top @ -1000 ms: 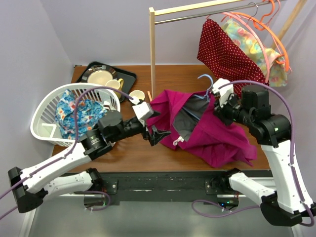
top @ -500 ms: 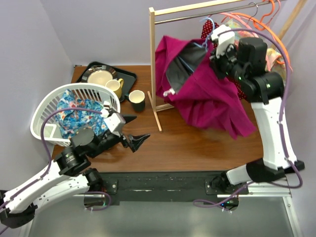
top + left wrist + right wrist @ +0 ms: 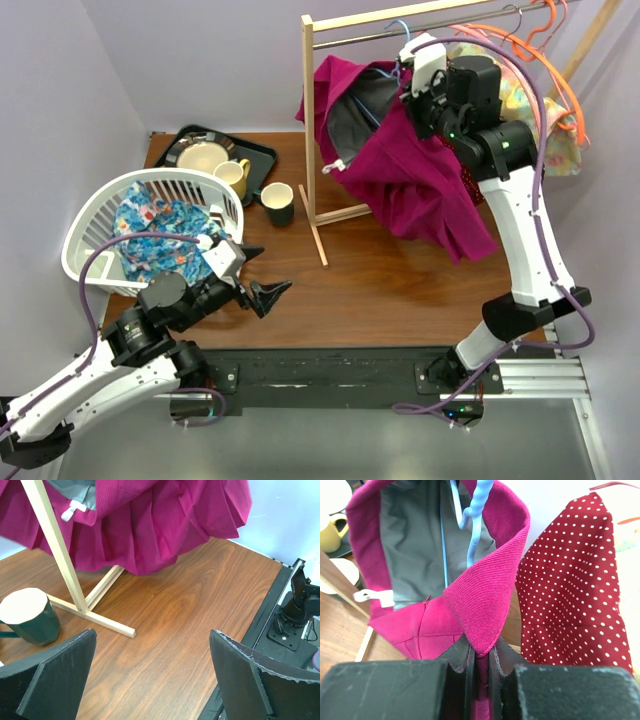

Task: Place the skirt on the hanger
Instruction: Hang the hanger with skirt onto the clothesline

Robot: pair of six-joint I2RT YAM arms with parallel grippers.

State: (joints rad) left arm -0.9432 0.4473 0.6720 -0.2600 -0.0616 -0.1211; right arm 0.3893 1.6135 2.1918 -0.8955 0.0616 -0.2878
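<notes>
Skirt (image 3: 410,190) now hangs higher, waistband pinched in right gripper (image 3: 480,652), blue hanger (image 3: 476,525) just above it. Left gripper (image 3: 152,667) gapes wide, empty.

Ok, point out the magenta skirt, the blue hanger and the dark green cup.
magenta skirt (image 3: 415,190), top external view, on its hanging folds.
blue hanger (image 3: 472,545), right wrist view, on its stem under the hook.
dark green cup (image 3: 37,627), left wrist view, on its outer wall.
</notes>
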